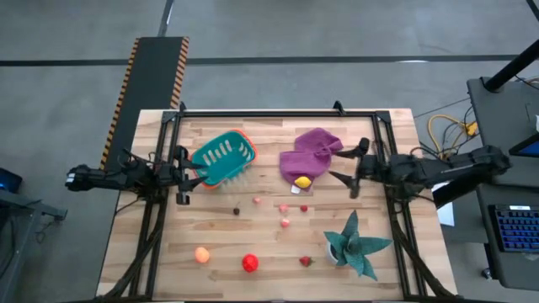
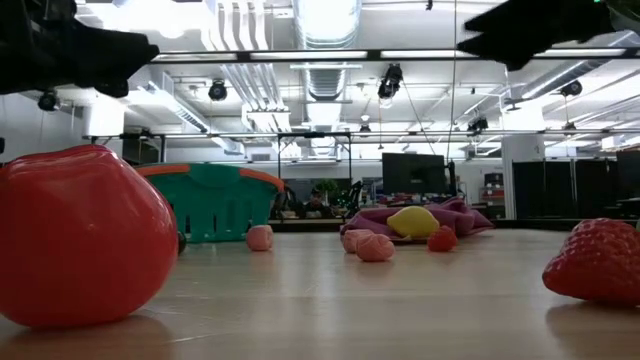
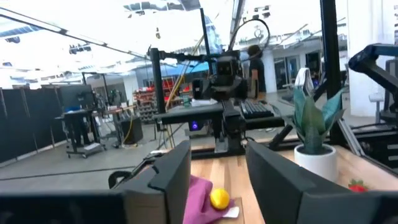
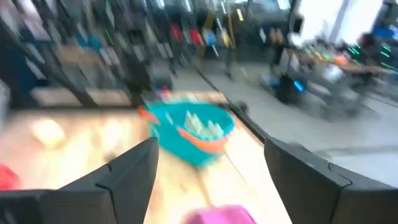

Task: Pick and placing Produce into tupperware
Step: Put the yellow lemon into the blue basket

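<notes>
The teal tupperware (image 1: 223, 157) with an orange rim lies tilted on the table's far left part; it also shows in the low view (image 2: 215, 200) and the right wrist view (image 4: 189, 130). The yellow fruit (image 1: 302, 181) rests against the purple cloth's near edge. The orange ball (image 1: 201, 254), the red ball (image 1: 250, 263) and a strawberry (image 1: 306, 261) lie near the near edge. Pink, red and dark bits (image 1: 284, 208) are scattered mid-table. My left gripper (image 1: 192, 173) is open, raised beside the tupperware's left end. My right gripper (image 1: 344, 165) is open, raised right of the cloth.
The purple cloth (image 1: 310, 151) lies crumpled at the far middle. The teal spiky plant (image 1: 354, 244) in a white pot stands at the near right. A black frame (image 1: 278, 112) borders the table's far edge and sides. Bare wood (image 1: 253, 231) shows between the scattered bits.
</notes>
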You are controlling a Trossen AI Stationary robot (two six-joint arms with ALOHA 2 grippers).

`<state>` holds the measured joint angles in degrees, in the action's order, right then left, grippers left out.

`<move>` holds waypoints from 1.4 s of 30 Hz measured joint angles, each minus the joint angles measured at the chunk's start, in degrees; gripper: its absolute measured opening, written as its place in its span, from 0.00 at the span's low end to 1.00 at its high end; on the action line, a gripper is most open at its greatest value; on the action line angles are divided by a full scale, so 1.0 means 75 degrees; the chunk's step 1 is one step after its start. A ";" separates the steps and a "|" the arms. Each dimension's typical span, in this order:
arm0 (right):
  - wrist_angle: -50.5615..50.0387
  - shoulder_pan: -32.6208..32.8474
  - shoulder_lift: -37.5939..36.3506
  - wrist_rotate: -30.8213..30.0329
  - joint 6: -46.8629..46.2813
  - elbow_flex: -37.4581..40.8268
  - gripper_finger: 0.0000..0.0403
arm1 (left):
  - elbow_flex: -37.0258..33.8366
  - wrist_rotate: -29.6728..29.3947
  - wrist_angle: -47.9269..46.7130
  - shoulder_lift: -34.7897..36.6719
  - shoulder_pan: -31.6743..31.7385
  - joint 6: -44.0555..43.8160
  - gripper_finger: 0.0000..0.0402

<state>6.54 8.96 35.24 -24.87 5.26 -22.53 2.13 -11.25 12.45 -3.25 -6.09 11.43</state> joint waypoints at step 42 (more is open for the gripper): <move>-0.3144 -0.1678 0.6430 0.2198 -0.0844 -0.2960 0.85 | 0.0000 -0.0553 0.0228 0.0000 0.0000 0.0736 0.38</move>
<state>-17.04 -3.63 83.47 -8.39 -1.07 -44.73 2.13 -15.40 14.16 -3.25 -6.09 16.96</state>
